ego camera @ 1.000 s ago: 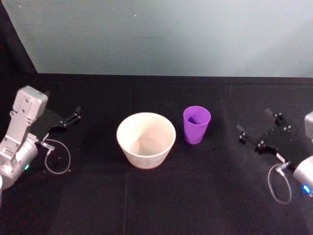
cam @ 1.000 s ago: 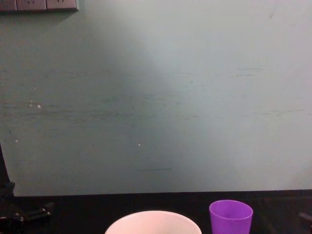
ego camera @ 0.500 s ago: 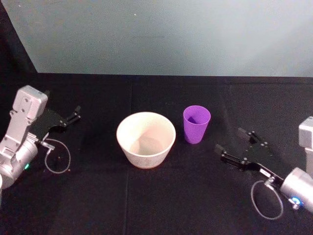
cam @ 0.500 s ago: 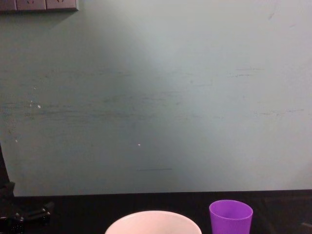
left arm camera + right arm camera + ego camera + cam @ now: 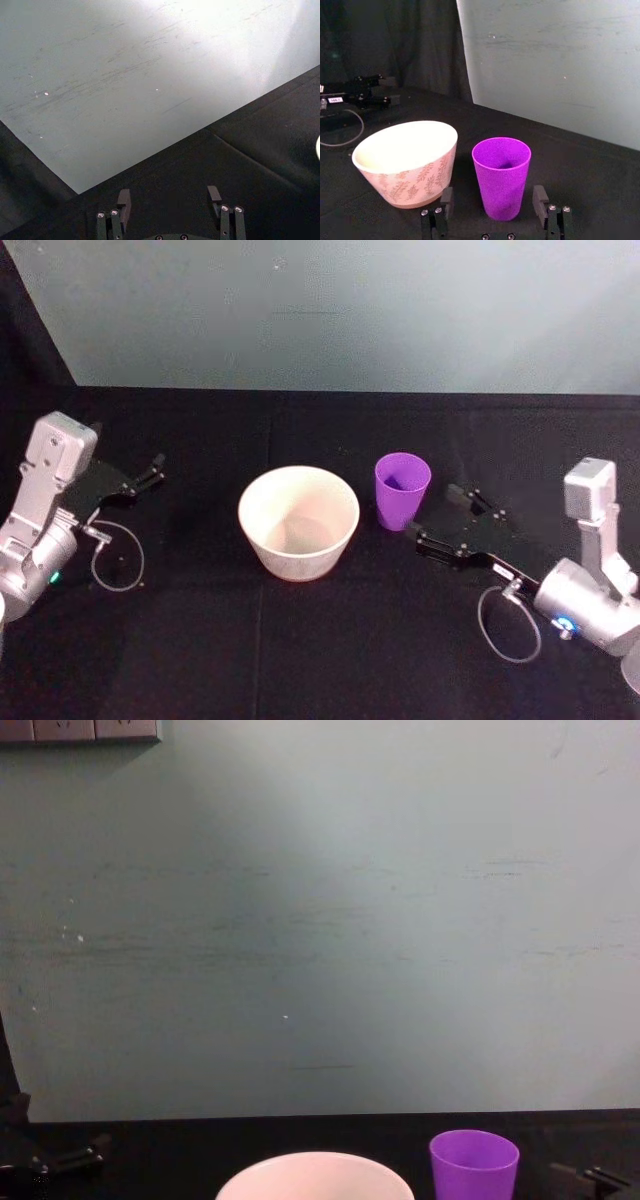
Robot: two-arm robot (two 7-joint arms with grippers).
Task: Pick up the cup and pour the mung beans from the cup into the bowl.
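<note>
The purple cup [image 5: 402, 492] stands upright on the black table, just right of the white bowl [image 5: 298, 522]. My right gripper [image 5: 437, 515] is open, low over the table, with its fingertips just right of the cup and not touching it. In the right wrist view the cup [image 5: 501, 175] stands straight ahead of the open right gripper [image 5: 493, 202], and the bowl [image 5: 405, 160] with a leaf pattern sits beside it. The mung beans are hidden; the cup's inside looks dark. My left gripper [image 5: 152, 475] rests open at the far left, away from both.
A black cloth [image 5: 320, 640] covers the table, and a pale green wall [image 5: 330, 310] rises behind it. Cable loops [image 5: 115, 560] lie by the left arm and the right arm [image 5: 505, 625]. In the chest view the cup [image 5: 474, 1165] and the bowl's rim [image 5: 315, 1165] show at the bottom.
My right arm has swung in from the right edge toward the cup, bringing its open fingers up close beside it. The left arm, cup and bowl have not moved.
</note>
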